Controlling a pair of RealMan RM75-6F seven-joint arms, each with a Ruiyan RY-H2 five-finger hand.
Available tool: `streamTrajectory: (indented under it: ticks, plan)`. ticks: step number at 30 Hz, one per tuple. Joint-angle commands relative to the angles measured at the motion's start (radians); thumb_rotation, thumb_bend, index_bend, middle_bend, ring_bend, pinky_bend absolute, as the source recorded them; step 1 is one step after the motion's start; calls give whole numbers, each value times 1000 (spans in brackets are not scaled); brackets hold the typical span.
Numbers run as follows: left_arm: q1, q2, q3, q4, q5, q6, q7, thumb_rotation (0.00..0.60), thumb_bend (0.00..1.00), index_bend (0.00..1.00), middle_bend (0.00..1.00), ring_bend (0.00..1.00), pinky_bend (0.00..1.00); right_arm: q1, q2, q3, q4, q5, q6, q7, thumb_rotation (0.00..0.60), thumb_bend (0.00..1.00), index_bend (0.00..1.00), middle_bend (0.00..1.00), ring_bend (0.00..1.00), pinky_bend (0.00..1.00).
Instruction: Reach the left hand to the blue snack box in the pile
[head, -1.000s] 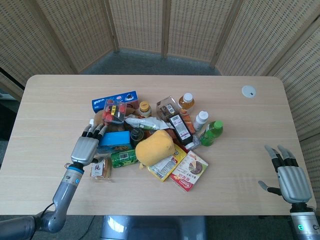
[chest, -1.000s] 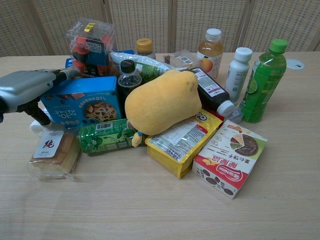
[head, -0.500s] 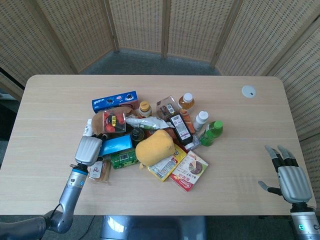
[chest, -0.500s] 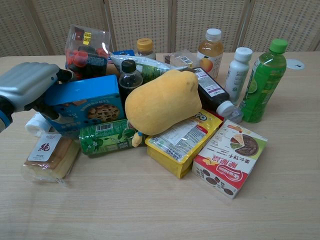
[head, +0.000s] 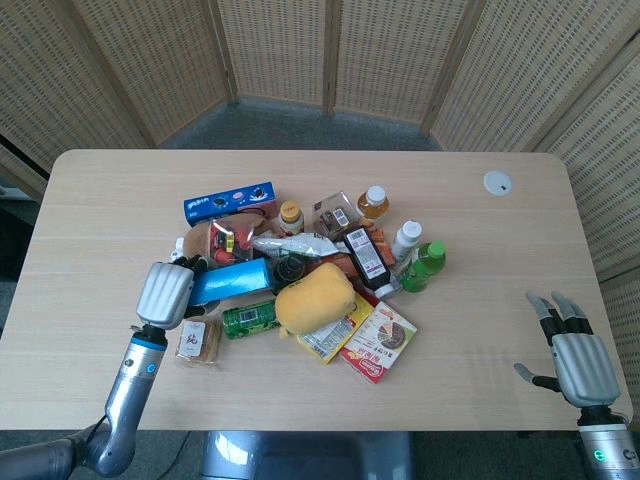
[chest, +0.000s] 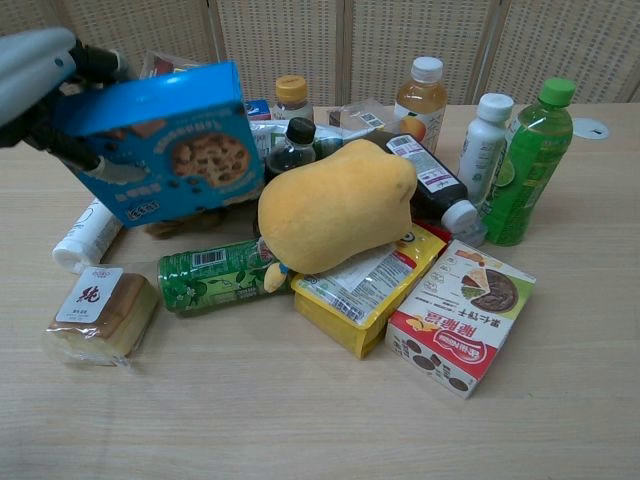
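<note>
- The left robot hand (chest: 35, 70) grips the blue snack box (chest: 165, 140) at the box's 9 o'clock end, fingers wrapped on its edge; the box is held tilted, lifted clear of the surface (head: 100, 200), at the 9 o'clock side of the pile.
- In the head view the same left robot hand (head: 166, 293) sits at the pile's 9 o'clock edge with the blue snack box (head: 232, 279) stretching toward 3 o'clock from it.
- One wrapped cake (chest: 100, 315) lies at about 7 o'clock of the pile, below the box.
- One white tube (chest: 85, 235) lies just under the raised box.
- One green can (chest: 215, 272) lies on its side beside the cake.
- One yellow plush (chest: 335, 205) sits at the pile's middle, resting on one yellow packet (chest: 365, 285).
- One red-and-white carton (chest: 460, 315) lies at 5 o'clock.
- I count five upright bottles along the 12 to 3 o'clock side, among them one green bottle (chest: 528, 165) and one white bottle (chest: 482, 140).
- The right robot hand (head: 578, 352) hovers well apart at 4 o'clock, fingers spread, holding nothing.
</note>
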Motion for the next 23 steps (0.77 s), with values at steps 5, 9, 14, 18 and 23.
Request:
streamTrajectory:
  ticks: [5,9,14,18,23]
  plan:
    - [14,218,-79,-400,47,56,108,600,0,890,970,918,939,1,-5,-4,0,-4,-3,-9,600,0,0,0,0,0]
    - [19,285,-120,-507,54,82,159,600,0,891,971,918,944,1,-9,-5,3,-6,-2,-13,600,0,0,0,0,0]
    - [23,355,-174,-575,28,105,198,600,0,894,972,920,944,1,-10,-6,4,-8,-2,-14,600,0,0,0,0,0]
    - [23,387,-193,-594,-3,105,205,600,0,894,971,921,944,2,-13,-8,4,-8,-6,-17,600,0,0,0,0,0]
    - [16,388,-187,-584,-13,99,209,600,0,894,969,920,943,3,-16,-9,6,-8,-8,-22,600,0,0,0,0,0]
